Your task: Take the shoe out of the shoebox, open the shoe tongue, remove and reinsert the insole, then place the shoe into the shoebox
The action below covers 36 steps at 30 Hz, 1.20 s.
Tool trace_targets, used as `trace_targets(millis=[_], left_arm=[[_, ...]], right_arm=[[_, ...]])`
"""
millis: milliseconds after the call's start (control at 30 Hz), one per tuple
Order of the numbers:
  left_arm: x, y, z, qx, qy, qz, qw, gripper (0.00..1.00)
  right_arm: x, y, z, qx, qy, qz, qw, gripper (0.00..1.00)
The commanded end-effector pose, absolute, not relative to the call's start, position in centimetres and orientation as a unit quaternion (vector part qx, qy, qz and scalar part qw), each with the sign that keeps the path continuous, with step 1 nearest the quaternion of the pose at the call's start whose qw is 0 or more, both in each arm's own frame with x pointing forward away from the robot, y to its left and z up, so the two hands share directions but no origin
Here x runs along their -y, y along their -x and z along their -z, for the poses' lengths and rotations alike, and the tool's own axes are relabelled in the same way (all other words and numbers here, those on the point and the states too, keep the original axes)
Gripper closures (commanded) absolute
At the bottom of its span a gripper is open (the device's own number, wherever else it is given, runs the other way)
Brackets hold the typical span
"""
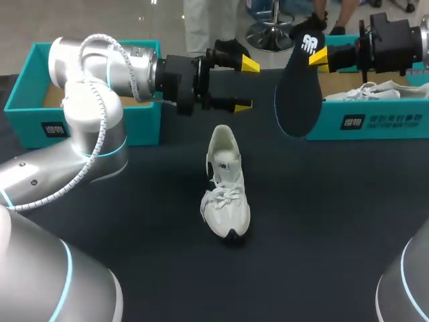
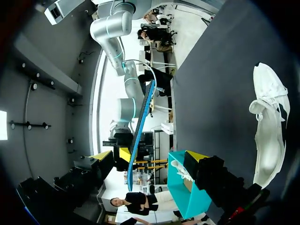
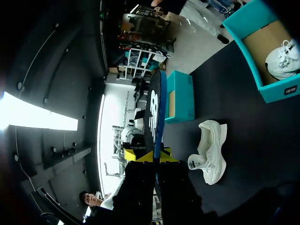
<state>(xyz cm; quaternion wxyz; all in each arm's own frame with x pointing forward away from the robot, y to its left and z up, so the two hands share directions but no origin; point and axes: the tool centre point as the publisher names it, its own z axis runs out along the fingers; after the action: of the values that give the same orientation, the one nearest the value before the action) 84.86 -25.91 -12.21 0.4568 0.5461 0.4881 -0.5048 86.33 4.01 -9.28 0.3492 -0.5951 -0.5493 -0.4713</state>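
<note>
**Head view:** A white shoe (image 1: 225,191) is sitting upright on its sole near the middle of the dark tabletop (image 1: 322,221), its toe pointing toward the near edge. Beyond it, the left claw (image 1: 245,84) is hovering in the air, its yellow fingers spread wide and gripping nothing. To the right, the right claw (image 1: 317,58) is pinching one end of a dark insole (image 1: 297,94), which is hanging down, clear of the shoe. A teal left shoebox (image 1: 27,107) is sitting at the far left. A teal right shoebox (image 1: 375,124) at the far right is holding a second shoe (image 1: 372,90).

**Left wrist view:** The left claw (image 2: 149,157) is showing both fingers well apart. Ahead of them the insole (image 2: 140,126) is appearing edge-on — a thin blue line. The shoe (image 2: 269,126) is lying on the tabletop, off to one side of the claw.

**Right wrist view:** The right claw (image 3: 153,154) is pressing the insole (image 3: 154,112) from both sides, and the insole is rising straight ahead of the fingers. The shoe (image 3: 208,152) is resting on the tabletop beside it. Both shoeboxes are lying farther off.
</note>
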Motion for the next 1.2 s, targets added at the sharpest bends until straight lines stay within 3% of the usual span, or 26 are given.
trace_targets(millis=[33,333,500,600,733,833,1167,1200], left_arm=[[26.8,-84.6,12.2,-0.477,-0.542,0.508,0.469,0.00],[29.1,-85.5,10.5,-0.472,-0.532,0.516,0.477,0.00],[30.4,-86.7,9.1,-0.474,-0.530,0.514,0.480,0.12],[30.7,-86.7,9.1,-0.476,-0.531,0.513,0.477,0.14],[30.7,-86.2,9.5,-0.480,-0.532,0.512,0.474,0.12],[30.4,-85.9,9.8,-0.485,-0.532,0.511,0.470,0.00],[29.9,-85.2,10.0,-0.486,-0.528,0.510,0.474,0.00],[29.9,-85.2,10.0,-0.486,-0.528,0.510,0.474,0.04]], right_arm=[[-5.8,-87.9,10.0,0.550,0.593,0.462,0.364,1.00],[-8.1,-89.1,10.8,0.560,0.589,0.437,0.385,1.00],[-8.7,-89.5,10.9,0.569,0.583,0.430,0.389,1.00],[-8.9,-89.6,10.9,0.572,0.579,0.428,0.392,1.00],[-8.8,-89.7,10.8,0.575,0.578,0.426,0.392,1.00],[-8.5,-89.7,10.6,0.576,0.578,0.427,0.389,1.00],[-7.7,-89.7,10.5,0.574,0.584,0.422,0.389,1.00],[-7.6,-89.7,10.5,0.574,0.584,0.421,0.389,1.00]])
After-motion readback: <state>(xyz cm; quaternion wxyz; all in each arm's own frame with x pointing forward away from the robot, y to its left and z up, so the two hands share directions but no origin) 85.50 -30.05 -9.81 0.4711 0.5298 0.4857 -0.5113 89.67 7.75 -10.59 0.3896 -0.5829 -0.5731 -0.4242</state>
